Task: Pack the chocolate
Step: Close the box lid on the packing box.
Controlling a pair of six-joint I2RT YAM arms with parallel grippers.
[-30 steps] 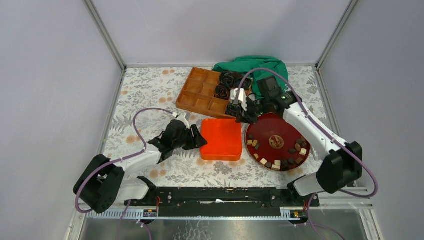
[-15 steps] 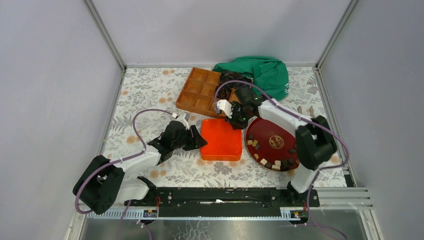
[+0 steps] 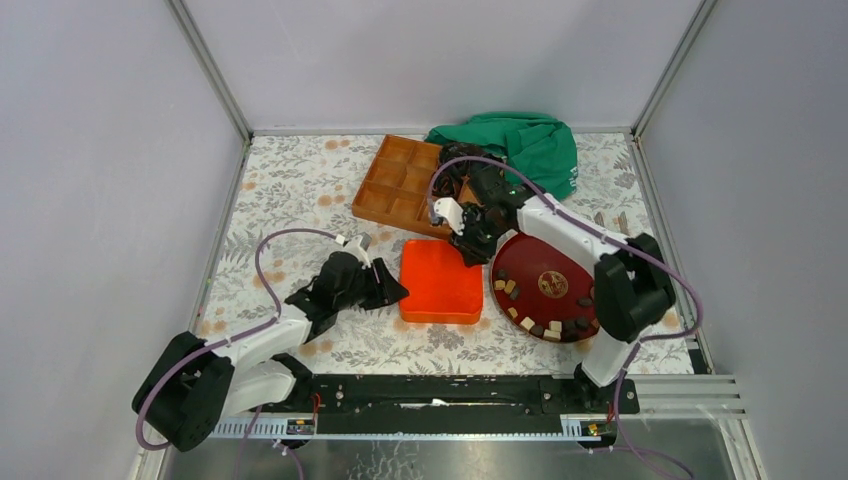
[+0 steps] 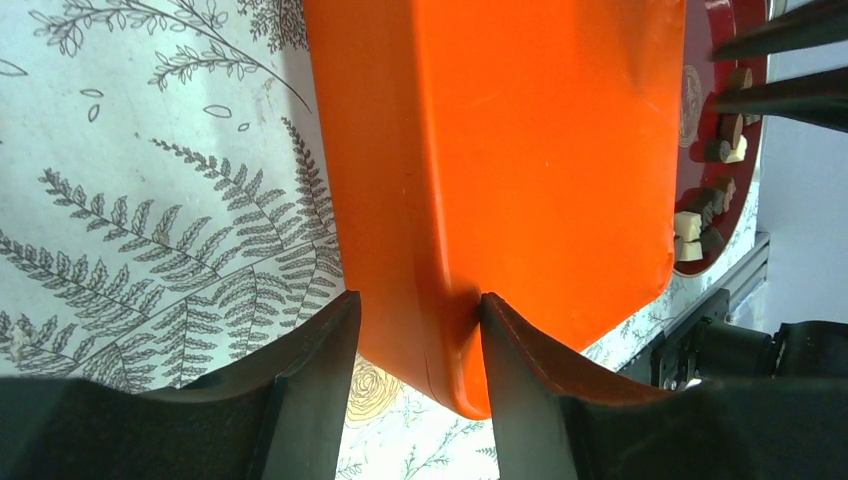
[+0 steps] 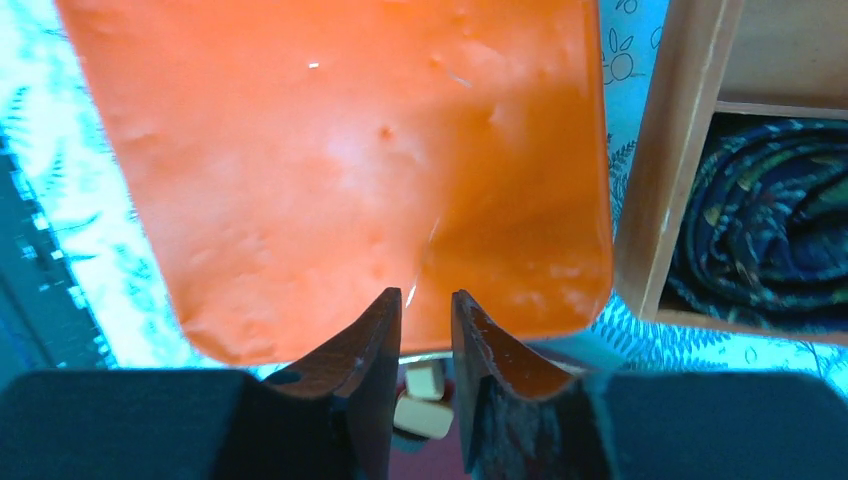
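Note:
Chocolate pieces (image 3: 545, 325), dark, tan and cream, line the near rim of a round red plate (image 3: 530, 262). Some show in the left wrist view (image 4: 690, 225), and two cream ones (image 5: 422, 400) show below my right fingers. An orange square lid (image 3: 440, 280) lies flat left of the plate. My left gripper (image 3: 390, 285) is part open around the lid's near-left corner (image 4: 500, 150), one finger on each side (image 4: 417, 300). My right gripper (image 3: 470, 243) hovers at the lid's far-right corner (image 5: 340, 150). Its jaws (image 5: 427, 295) stand a narrow gap apart with nothing between them.
A wooden compartment box (image 3: 395, 185) stands behind the lid, and its wall (image 5: 665, 170) is close to my right fingers. Dark crinkled bundles (image 3: 455, 165) fill its right cells. A green cloth (image 3: 530, 145) is bunched at the back. The arm rail runs along the near edge.
My right arm came down over the lid's far-right corner, and its jaws parted slightly. My left gripper drew back a little toward the near left, still on the lid.

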